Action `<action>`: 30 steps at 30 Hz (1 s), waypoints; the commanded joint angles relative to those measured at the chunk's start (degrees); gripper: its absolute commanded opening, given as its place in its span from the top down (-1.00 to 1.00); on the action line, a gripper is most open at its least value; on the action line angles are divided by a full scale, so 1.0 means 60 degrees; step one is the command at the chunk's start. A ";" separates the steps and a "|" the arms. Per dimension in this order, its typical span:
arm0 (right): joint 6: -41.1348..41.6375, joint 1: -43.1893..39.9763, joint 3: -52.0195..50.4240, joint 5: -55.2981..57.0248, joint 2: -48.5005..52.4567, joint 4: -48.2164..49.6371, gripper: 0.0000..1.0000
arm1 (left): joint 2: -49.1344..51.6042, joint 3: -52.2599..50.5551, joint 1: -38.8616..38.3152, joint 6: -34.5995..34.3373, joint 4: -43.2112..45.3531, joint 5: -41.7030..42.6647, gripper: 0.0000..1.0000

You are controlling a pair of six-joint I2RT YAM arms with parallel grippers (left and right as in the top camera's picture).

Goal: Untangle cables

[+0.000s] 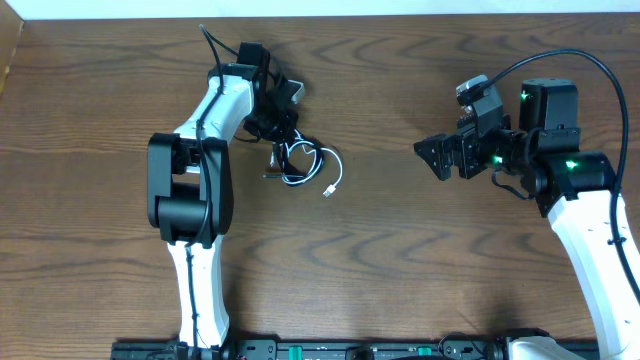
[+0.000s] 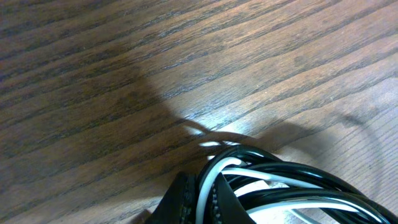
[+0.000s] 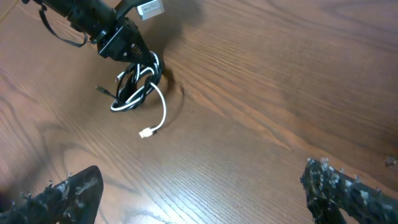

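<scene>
Our left gripper [image 1: 280,118] is clenched on the upper end of the cables [image 1: 305,160], black and white loops bunched in its jaws, likely to anchor the knot so a strand can be drawn free; which strand sits deepest we cannot tell from the wrist view. The bundle lies on the table [image 1: 400,290] left of centre, nearer the far edge, its white plug [image 1: 328,190] trailing toward the near edge. Our right gripper [image 1: 432,160] hangs released, well apart toward the right edge

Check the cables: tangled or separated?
Tangled: black cable and white cable loop through each other in one bundle, pinched by the left gripper; the white plug end and a black cable end stick out free.
</scene>
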 commanded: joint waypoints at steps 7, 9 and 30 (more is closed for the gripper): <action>0.1490 0.0219 0.0211 -0.0025 -0.0015 0.0820 -0.90 | -0.1158 0.0455 0.0295 0.0025 -0.0849 -0.0240 0.85; 0.1989 0.0321 0.0211 0.0073 -0.0004 0.1082 -0.79 | -0.1774 0.0455 0.0353 -0.0291 -0.0816 -0.0240 0.85; 0.5530 0.2616 0.0211 0.0907 0.1770 0.4124 -0.50 | -0.3869 0.0448 0.0335 -0.2579 -0.0120 0.3042 0.85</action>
